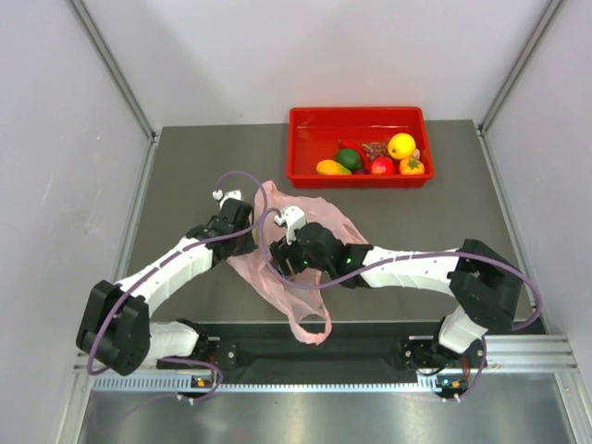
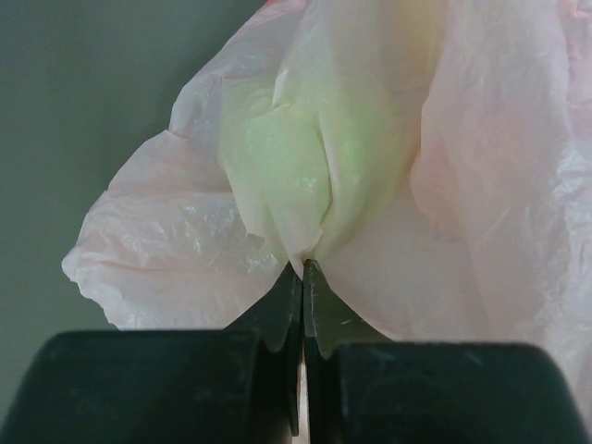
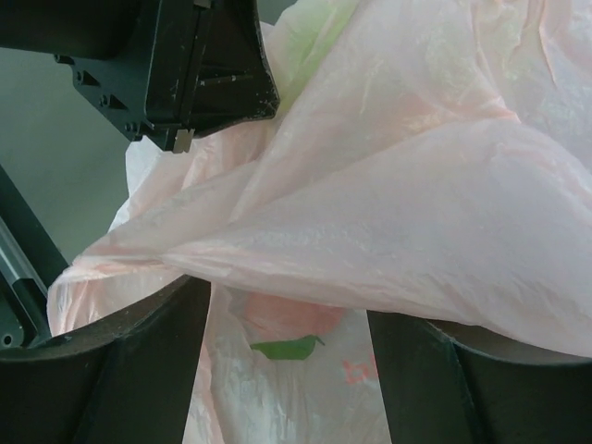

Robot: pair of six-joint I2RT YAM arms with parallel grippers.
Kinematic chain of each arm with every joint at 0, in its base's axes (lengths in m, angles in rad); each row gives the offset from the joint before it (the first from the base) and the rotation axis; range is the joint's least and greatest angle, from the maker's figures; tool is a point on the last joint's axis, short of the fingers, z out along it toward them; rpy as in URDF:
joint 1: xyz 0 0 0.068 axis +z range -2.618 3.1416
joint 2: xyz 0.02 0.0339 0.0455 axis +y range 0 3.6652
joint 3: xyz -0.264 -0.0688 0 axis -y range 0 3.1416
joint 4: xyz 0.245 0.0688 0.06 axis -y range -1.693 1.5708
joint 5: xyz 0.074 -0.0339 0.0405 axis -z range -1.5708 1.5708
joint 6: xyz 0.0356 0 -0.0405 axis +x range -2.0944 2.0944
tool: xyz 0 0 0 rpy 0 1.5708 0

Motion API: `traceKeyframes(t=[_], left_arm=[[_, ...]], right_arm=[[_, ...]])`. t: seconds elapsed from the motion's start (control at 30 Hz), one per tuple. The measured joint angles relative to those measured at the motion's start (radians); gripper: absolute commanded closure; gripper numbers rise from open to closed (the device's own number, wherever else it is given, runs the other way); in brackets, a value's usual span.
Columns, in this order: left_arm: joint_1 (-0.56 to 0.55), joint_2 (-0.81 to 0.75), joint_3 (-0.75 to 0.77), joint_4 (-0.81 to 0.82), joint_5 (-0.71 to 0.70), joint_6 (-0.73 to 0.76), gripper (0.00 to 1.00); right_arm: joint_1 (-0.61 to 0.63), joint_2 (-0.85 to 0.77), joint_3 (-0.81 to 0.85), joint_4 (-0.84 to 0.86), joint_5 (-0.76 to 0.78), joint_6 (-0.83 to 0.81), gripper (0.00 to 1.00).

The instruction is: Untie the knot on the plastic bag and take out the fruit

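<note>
Pinching plastic bag — left tool pressed together; right tool spread — straddling bag.

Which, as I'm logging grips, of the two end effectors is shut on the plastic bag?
The left end effector: it pinches a fold of the plastic bag, while the right end effector gapes open.
</note>
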Motion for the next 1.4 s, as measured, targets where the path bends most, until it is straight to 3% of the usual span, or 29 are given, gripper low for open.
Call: traceKeyframes(t=[0.3,0.4,0.73,0.97,1.2,1.3,1.37,1.4], left_arm=[[0.005,0.002,-0.021,0.064,0.0,0.029,1.0],[0.009,0.023,-0.037,0.09,0.002,0.041,1.0],[0.017,0.071,-0.098,0.158,0.05,0.077,1.0],[0.017,0.097,-0.104,0.201,0.088,0.095,1.0],[0.019,0.099,-0.13,0.225,0.121,0.103,1.0],[0.022,0.101,-0.131,0.237,0.136,0.103,1.0],[0.022,0.103,-0.131,0.238,0.144,0.104,1.0],[0.022,0.106,-0.131,0.238,0.148,0.105,1.0]], right_arm=[[-0.023,0.065,0.04,-0.001,0.031,-0.003,0.29],[-0.03,0.108,0.064,0.002,0.06,-0.003,0.18],[-0.062,0.209,0.098,0.051,0.208,-0.025,0.07],[-0.114,0.329,0.163,0.12,0.19,-0.053,0.0],[-0.128,0.414,0.201,0.204,0.132,-0.072,0.0],[-0.132,0.443,0.229,0.233,0.103,-0.074,0.13],[-0.137,0.458,0.24,0.253,0.079,-0.079,0.42],[-0.142,0.464,0.243,0.262,0.068,-0.076,0.62]])
